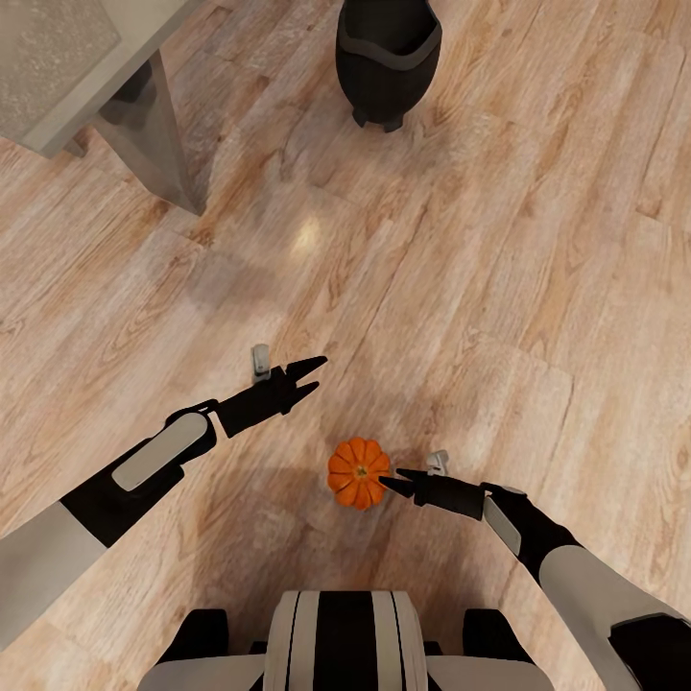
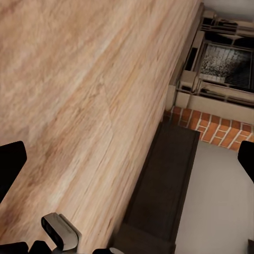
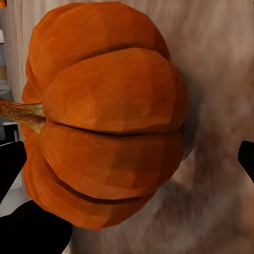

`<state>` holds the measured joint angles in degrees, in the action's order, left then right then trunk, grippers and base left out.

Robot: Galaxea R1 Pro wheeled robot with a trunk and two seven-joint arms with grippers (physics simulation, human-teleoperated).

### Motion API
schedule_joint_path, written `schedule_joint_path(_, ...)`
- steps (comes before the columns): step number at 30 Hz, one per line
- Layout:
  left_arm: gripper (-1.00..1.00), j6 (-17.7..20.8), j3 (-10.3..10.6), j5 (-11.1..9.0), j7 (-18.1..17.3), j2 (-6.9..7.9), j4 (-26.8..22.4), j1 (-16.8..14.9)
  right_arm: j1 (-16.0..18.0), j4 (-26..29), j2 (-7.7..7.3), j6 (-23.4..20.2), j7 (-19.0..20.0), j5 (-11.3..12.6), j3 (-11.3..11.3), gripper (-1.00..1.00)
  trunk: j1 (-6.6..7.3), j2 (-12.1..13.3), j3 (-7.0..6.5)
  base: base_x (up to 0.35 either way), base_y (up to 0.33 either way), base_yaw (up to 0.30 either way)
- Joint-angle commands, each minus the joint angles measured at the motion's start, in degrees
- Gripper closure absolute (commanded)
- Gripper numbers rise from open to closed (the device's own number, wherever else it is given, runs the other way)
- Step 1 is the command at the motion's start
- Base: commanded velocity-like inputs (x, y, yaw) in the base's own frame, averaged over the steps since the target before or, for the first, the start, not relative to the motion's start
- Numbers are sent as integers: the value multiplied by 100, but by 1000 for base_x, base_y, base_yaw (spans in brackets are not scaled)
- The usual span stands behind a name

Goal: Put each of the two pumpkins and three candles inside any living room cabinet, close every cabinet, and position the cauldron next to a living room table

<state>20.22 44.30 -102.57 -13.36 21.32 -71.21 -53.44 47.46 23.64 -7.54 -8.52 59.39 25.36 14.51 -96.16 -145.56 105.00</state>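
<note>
Fetching the first pumpkin: small ribbed orange pumpkin on the wooden plank floor, just ahead of the base. Right gripper at its right flank, fingers spread, not yet clamped. Next: straddle, then squeeze. Left gripper idle to the left, fingers parted, empty. Black round cauldron far off, near the grey-legged glass surface. Right wrist view: pumpkin close between the fingers. Left wrist view: dark brown low cabinet and brick hearth.

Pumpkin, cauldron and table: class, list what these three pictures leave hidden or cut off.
- Pumpkin: in the head view the right gripper covers a bit of its right edge, so contact cannot be judged; the right wrist view cuts off its stem's tip.
- Cauldron: the head view's top edge cuts off its rim and inside.
- Table: only one corner and leg show.
</note>
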Motion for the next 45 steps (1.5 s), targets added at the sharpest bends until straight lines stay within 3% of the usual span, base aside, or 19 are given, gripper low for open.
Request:
schedule_joint_path(1,-100,0,0,0,0,-2,-1,0,0,0,-2,0,4,1,0,-100,0,0,0,2,0,0)
schedule_joint_path(37,-100,0,0,2,0,-5,-7,0,9,18,18,-6,-219,39,-18,-100,0,0,0,0,0,0)
schedule_joint_path(45,-100,0,0,2,0,-10,-7,0,9,290,23,-37,-177,47,-27,-100,0,0,0,0,0,0)
